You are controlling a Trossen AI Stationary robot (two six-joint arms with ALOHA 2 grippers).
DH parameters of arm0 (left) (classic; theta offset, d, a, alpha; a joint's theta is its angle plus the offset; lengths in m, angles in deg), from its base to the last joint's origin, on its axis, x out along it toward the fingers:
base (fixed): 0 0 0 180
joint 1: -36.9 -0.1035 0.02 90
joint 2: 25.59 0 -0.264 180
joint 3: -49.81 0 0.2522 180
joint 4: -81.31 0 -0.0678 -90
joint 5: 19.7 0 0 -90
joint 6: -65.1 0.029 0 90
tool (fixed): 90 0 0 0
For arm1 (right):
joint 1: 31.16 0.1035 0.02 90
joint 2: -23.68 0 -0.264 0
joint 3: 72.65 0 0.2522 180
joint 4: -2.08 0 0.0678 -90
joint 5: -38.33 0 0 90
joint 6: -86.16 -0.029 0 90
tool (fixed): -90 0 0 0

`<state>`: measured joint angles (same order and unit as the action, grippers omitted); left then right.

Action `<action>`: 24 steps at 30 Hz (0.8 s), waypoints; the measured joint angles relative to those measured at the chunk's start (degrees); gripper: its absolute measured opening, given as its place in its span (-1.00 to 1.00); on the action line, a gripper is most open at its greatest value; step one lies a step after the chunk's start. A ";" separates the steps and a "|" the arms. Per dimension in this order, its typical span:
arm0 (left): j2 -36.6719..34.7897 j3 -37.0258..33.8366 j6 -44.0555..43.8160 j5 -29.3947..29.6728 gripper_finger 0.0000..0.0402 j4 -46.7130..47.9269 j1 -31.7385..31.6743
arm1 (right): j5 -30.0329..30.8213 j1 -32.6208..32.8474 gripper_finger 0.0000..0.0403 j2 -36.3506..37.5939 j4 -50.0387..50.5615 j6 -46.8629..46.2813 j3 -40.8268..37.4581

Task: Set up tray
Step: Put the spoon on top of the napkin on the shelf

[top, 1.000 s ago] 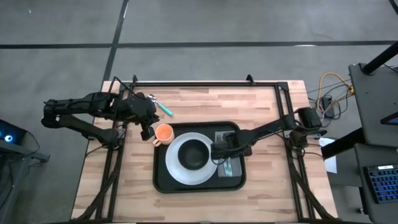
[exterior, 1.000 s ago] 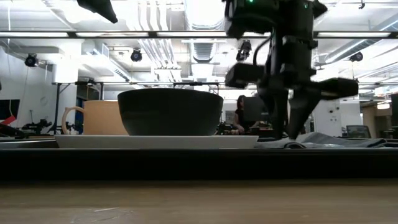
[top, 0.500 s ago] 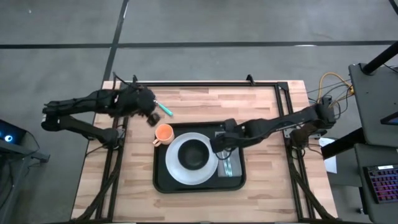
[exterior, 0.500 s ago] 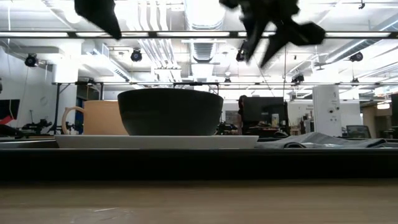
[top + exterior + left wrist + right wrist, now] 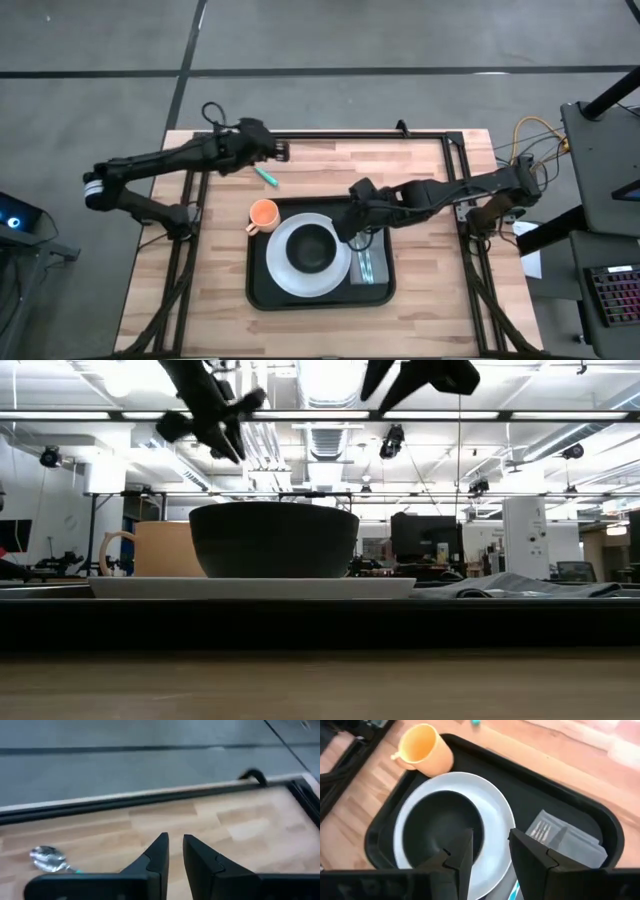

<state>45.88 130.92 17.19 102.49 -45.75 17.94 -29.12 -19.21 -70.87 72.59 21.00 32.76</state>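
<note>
The black tray [image 5: 262,285] lies on the wooden table. On it rest a white plate [image 5: 282,268] carrying a black bowl [image 5: 312,247], and a grey folded napkin [image 5: 372,262] with a fork on top. An orange cup [image 5: 263,213] stands at the tray's far left corner. A teal-handled spoon [image 5: 265,177] lies on the wood beyond the cup. My left gripper [image 5: 283,151] hovers shut near the table's far edge, past the spoon [image 5: 49,858]. My right gripper [image 5: 491,842] hangs open, holding nothing, high above the plate's right part [image 5: 495,820].
A black frame rail [image 5: 330,134] runs along the table's far edge, just beyond my left gripper. Bare wood [image 5: 200,290] shows left of the tray and on the far right [image 5: 420,165].
My left gripper has left the cup's side and swung toward the table's far edge and rightward, past the spoon, rolling as it went. My right gripper has risen from the napkin, high above the tray. Cup, plate, bowl and napkin have stayed in place.
</note>
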 joint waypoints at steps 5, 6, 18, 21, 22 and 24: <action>6.21 0.00 -13.38 3.71 -0.81 -2.50 -2.12 | 0.00 -0.50 -0.42 -0.03 0.02 5.58 2.14; 7.29 0.00 -16.90 3.93 -0.81 -2.17 -2.69 | 0.04 -0.64 -0.42 -0.03 0.12 6.96 2.53; 14.59 0.20 -34.69 2.72 -0.81 2.58 -8.91 | 1.49 -2.31 -0.33 0.05 5.65 23.93 6.61; 17.62 0.20 -37.81 -2.29 -0.81 5.02 -10.74 | 1.90 -2.25 -0.31 0.08 5.60 29.41 8.13; 18.50 0.20 -37.96 -3.97 -0.81 5.31 -10.91 | 1.90 -2.21 -0.30 0.08 5.46 31.04 8.50; 19.53 0.18 -38.19 -7.32 -0.81 4.99 -10.87 | 1.90 -2.21 -0.30 0.08 5.55 33.63 9.08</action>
<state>65.41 131.10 -20.99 95.17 -40.76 7.07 -27.22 -21.42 -70.79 78.14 54.64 41.84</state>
